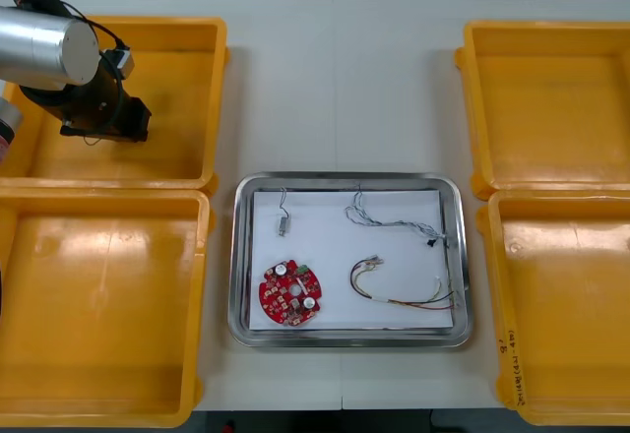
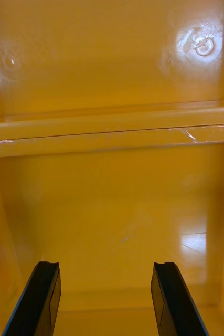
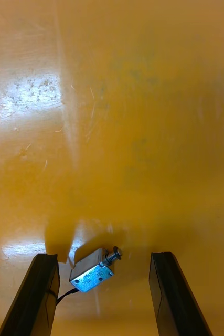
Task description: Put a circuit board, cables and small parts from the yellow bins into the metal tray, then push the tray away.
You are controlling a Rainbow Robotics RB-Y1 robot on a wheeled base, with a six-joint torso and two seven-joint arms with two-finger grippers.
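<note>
my right claw (image 2: 106, 264) hangs over the floor of a yellow bin (image 2: 117, 210), its fingers spread wide and holding nothing. past them two bin rims run side by side, and i cannot tell which bin this is.

on the surface (image 1: 345, 89), nearest me, the near left bin (image 1: 98, 305) and the near right bin (image 1: 561, 305) flank the metal tray (image 1: 239, 256), which is white inside. in the tray's near left corner lies the round red circuit board (image 1: 290, 292). to its right, the red and yellow cable (image 1: 404, 290) curls in a loop. farther back in the tray, a small metal part (image 1: 283, 221) with a thin wire sits beyond the board, and a pale twisted cable (image 1: 389, 218) trails toward the tray's right rim.

beyond the tray stand the far right bin (image 1: 546, 98) and the far left bin (image 1: 187, 89). my left claw (image 3: 104, 256) is down inside the far left bin, fingers apart, gripping nothing. between them, on the bin floor, rests a second small metal part (image 3: 93, 270), a black wire at its end, its body touching neither finger.
</note>
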